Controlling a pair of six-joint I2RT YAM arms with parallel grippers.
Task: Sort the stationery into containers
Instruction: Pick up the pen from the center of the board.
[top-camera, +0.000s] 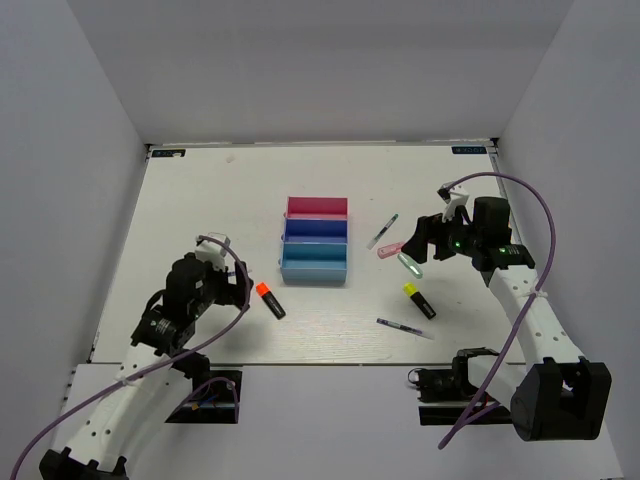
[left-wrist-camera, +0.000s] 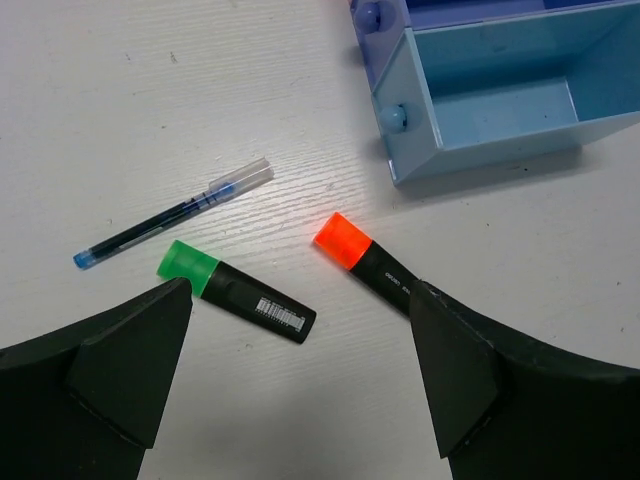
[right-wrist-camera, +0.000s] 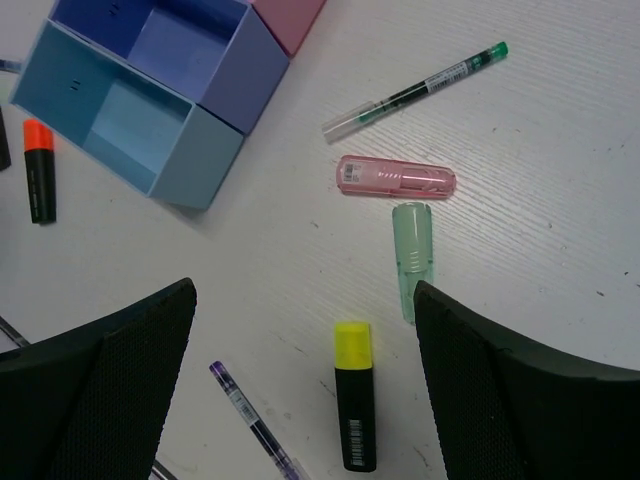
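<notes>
**Both grippers wide open over loose stationery, trays between them**

On the left of the table (top-camera: 200, 200), the left gripper (left-wrist-camera: 300, 290) hung low with its jaws spread wide and nothing between them. In its wrist view a green-capped highlighter (left-wrist-camera: 235, 292) lay flat on the table just ahead of the gap, its cap just beside the tip of the finger on the left of that view; an orange-capped highlighter (left-wrist-camera: 365, 262) lay near it, its black barrel running under the edge of the other finger, though whether they touched could not be told; a slim blue pen (left-wrist-camera: 170, 215) lay farther out, apart from both.

Beyond the orange cap stood the light blue tray (left-wrist-camera: 480, 155), nearest the arm bases in a joined row at mid-table; the dark blue tray (top-camera: 316, 229) sat behind it and the pink tray (top-camera: 317, 208) farthest back.

Right of the trays, the right gripper (right-wrist-camera: 305, 290) also hung over the table with its jaws wide apart, gripping nothing. In its wrist view a yellow-capped highlighter (right-wrist-camera: 353, 400) lay on the table in the gap between the fingers, cap pointing away; a purple slim pen (right-wrist-camera: 250, 415) lay near the finger on the left of that view; a mint-green marker (right-wrist-camera: 412, 255) lay just beside the tip of the other finger; a pink marker (right-wrist-camera: 395, 177) lay crosswise just beyond the mint one; a slim pen with a green end (right-wrist-camera: 415, 88) lay farther out.
</notes>
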